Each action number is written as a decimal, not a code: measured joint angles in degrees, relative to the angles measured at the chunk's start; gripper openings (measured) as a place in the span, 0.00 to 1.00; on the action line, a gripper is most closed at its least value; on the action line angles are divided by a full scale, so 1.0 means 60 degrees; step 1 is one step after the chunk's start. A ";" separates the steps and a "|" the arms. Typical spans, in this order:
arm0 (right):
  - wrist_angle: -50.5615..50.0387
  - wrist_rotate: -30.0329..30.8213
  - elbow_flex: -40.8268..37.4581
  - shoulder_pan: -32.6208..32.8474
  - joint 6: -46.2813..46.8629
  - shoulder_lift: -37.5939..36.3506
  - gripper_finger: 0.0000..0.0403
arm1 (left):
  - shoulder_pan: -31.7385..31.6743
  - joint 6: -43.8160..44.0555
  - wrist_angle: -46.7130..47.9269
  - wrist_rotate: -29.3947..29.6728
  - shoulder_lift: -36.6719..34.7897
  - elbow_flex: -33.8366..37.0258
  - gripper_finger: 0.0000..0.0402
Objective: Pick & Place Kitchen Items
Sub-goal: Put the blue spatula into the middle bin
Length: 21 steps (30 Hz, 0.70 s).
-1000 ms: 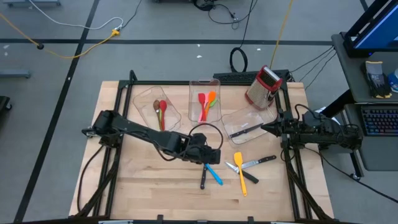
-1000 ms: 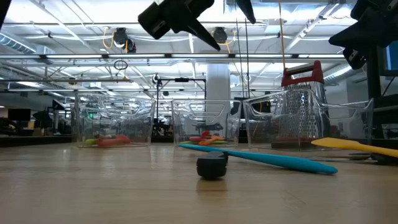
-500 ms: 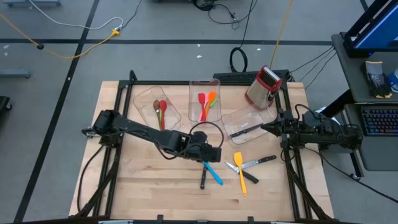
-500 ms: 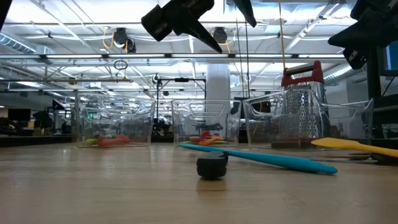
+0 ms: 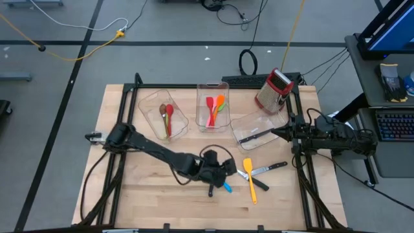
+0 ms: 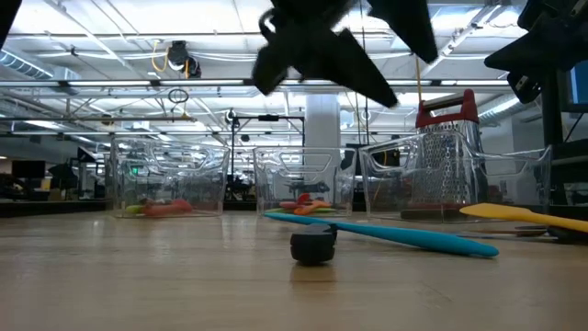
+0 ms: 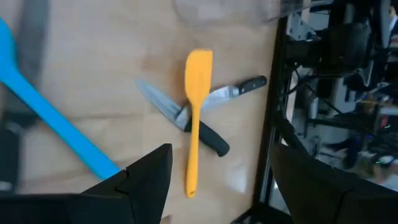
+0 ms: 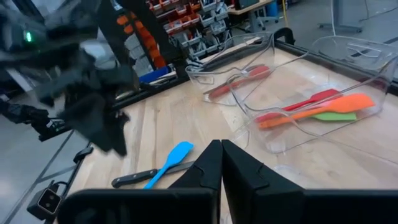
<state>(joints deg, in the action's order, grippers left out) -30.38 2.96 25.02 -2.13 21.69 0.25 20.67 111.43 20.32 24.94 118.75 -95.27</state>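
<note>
Two arms are present, but only the left gripper point(image 5: 223, 173) has moved, shifting from beside the blue spatula point(image 5: 226, 186) to hang over it, fingers spread and empty, likely the next pick. Right gripper point(image 5: 277, 133), fingers closed, waits at the surface's edge.

Front strip of worktop point(image 5: 155, 204) & its left side lie bare, but centre-right is cluttered w/ blue spatula point(image 5: 226, 186), black-handled knife point(image 5: 211, 189), yellow spatula point(image 5: 250, 178) across two crossed knives point(image 5: 262, 171), w/ three clear bins point(image 5: 212, 103) & box grater point(image 5: 275, 89) walling the back edge.
</note>
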 joint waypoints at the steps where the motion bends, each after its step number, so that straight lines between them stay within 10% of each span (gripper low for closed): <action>1: -0.0019 -0.0002 0.0000 0.0000 0.0005 0.0006 0.01 | 0.0031 0.0272 -0.0131 -0.0049 0.0209 -0.0096 0.68; 21: 0.0016 -0.0004 0.0004 0.0000 -0.0344 0.0007 0.01 | 0.0077 0.2998 0.3452 -0.1684 0.1717 -0.2370 0.68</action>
<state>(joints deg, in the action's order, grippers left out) -30.28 2.94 25.04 -2.13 19.63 0.30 21.13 129.42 41.03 14.83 129.05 -109.49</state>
